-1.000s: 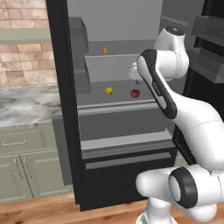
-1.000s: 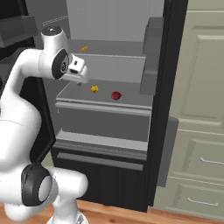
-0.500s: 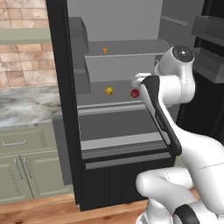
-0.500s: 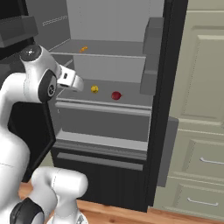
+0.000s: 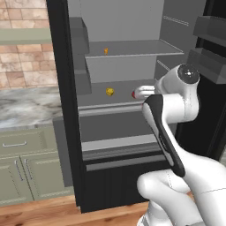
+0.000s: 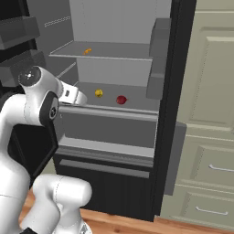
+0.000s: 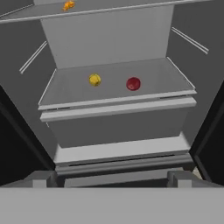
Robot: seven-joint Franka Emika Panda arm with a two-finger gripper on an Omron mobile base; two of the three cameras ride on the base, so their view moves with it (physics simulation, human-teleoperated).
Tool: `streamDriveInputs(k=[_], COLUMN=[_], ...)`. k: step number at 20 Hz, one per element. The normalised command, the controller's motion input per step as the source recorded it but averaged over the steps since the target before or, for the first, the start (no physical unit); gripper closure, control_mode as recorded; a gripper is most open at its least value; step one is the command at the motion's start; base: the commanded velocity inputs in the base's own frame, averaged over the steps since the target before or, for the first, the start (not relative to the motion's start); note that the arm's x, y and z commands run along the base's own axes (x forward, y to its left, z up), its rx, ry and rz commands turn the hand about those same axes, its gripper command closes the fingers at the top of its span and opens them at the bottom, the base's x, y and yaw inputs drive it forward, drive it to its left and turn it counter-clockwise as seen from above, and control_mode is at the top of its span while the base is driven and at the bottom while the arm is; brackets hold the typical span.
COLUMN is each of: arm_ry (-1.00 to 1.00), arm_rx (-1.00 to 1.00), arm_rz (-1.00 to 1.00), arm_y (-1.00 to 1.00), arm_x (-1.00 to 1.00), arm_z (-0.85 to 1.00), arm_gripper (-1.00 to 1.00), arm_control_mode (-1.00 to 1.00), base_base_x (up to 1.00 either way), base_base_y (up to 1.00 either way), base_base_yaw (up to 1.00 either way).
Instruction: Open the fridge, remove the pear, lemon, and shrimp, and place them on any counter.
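Observation:
The fridge [image 5: 59, 88] stands open, showing its grey interior [image 7: 109, 39]. On its middle shelf lie the yellow lemon [image 5: 110, 91] [image 6: 98, 93] [image 7: 95, 79] and, to its right, the dark-red pear [image 6: 121, 99] [image 7: 133, 83]. In the left base view my hand partly covers the pear [image 5: 133, 94]. The small orange shrimp [image 5: 106, 51] [image 6: 87, 51] [image 7: 68, 5] rests on the shelf above. My gripper [image 5: 137, 92] [image 6: 83, 98] [image 7: 111, 179] hovers in front of the middle shelf, open and holding nothing, short of both fruits. The marble counter [image 5: 26, 108] lies left of the fridge.
Grey door bins [image 5: 81, 44] [image 5: 212, 31] jut from both open doors beside my arm. Below the shelves sits a grey crisper front [image 7: 113, 124], then the black bottom drawer [image 5: 119, 172]. Pale green cabinets [image 5: 22, 163] stand under the counter, and tall cream cabinets [image 6: 205, 91] are right of the fridge.
My hand has dropped from near the upper shelf to the level of the middle shelf, and the elbow has swung lower. The jaws stayed open. Fruits and shrimp have not moved.

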Motion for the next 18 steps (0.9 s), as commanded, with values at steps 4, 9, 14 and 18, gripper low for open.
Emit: streamDriveInputs(k=[4, 9, 14, 18], arm_ry=[0.04, 0.04, 0.08, 0.06], arm_rx=[0.00, 0.00, 0.00, 0.00], arm_rz=[0.09, 0.00, -0.03, 0.00], arm_y=[-0.17, -0.08, -0.08, -0.06], arm_x=[-0.05, -0.16, 0.00, 0.00], arm_z=[0.00, 0.00, 0.00, 0.00], arm_gripper=[-1.00, -1.00, -1.00, -1.00], arm_control_mode=[-1.00, -1.00, -1.00, 1.00], base_base_x=[0.00, 0.00, 0.00, 0.00], base_base_y=[0.00, 0.00, 0.00, -0.06], base_base_yaw=[0.00, 0.00, 0.00, 0.00])
